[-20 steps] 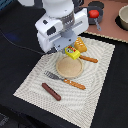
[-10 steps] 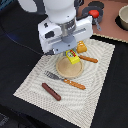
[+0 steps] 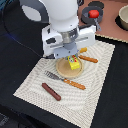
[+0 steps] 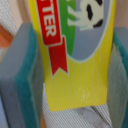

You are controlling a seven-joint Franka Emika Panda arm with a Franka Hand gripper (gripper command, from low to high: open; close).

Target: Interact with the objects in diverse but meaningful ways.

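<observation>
The flat yellow cardboard box with a glossy red label [image 4: 75, 50] sits clamped between the teal-padded grey fingers [image 4: 20, 75] of the pincer [image 3: 73, 61], just above the round tan plate [image 3: 64, 70]. Judging by this, the pick is done and a placement remains. In front of the plate on the ribbed woven mat [image 3: 35, 82], the smooth brown sausage [image 3: 51, 91] lies untouched; the shiny red tomato [image 3: 93, 13] is well apart, farther up the bench.
</observation>
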